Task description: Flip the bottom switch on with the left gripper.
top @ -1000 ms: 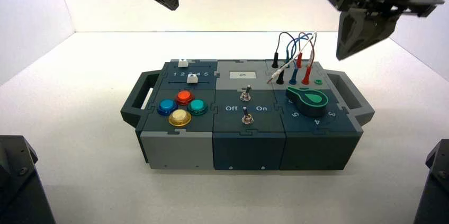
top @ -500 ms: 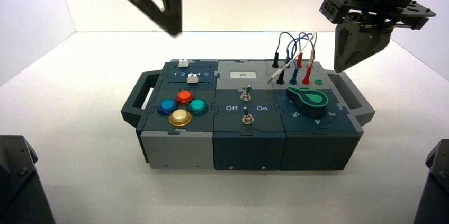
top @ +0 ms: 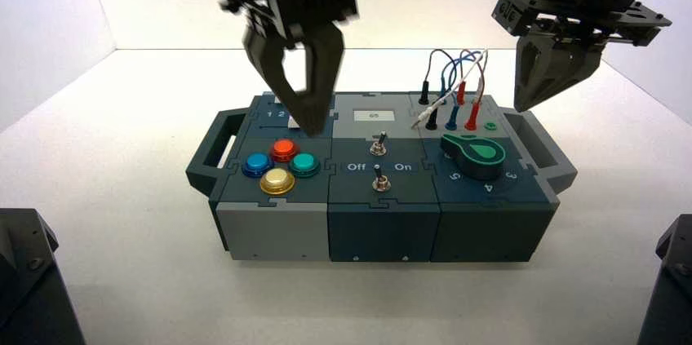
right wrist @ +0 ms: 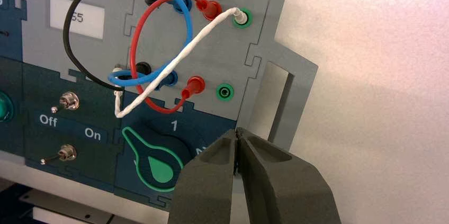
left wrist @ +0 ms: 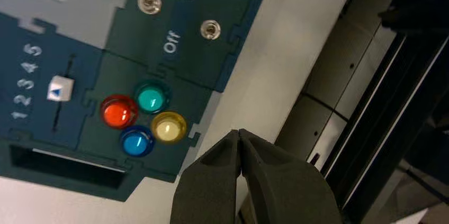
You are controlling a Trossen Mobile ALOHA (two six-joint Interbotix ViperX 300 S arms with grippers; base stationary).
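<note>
The bottom switch [top: 379, 183] is a tiny toggle in the box's middle panel, nearest the front edge, between the words Off and On. In the right wrist view the bottom switch [right wrist: 64, 153] has its thin lever leaning to the Off side. The left wrist view shows the bottom switch [left wrist: 210, 29] from above. My left gripper [top: 312, 126] hangs over the box's left part, above the sliders and buttons and left of the switch. Its fingers [left wrist: 212, 181] are shut on nothing. My right gripper [top: 525, 107] hovers shut over the box's right end.
The twin upper toggle [top: 379, 148] stands just behind the bottom switch. Red, blue, teal and yellow buttons [top: 277, 181] fill the left front panel, with sliders [left wrist: 60, 88] behind them. Wires [right wrist: 159, 49] and a green knob [top: 475, 154] are on the right. The box has a handle [top: 210, 145] at each end.
My left gripper has come down and to the right, from the upper left of the view to just above the box's left part. The right gripper has shifted only slightly.
</note>
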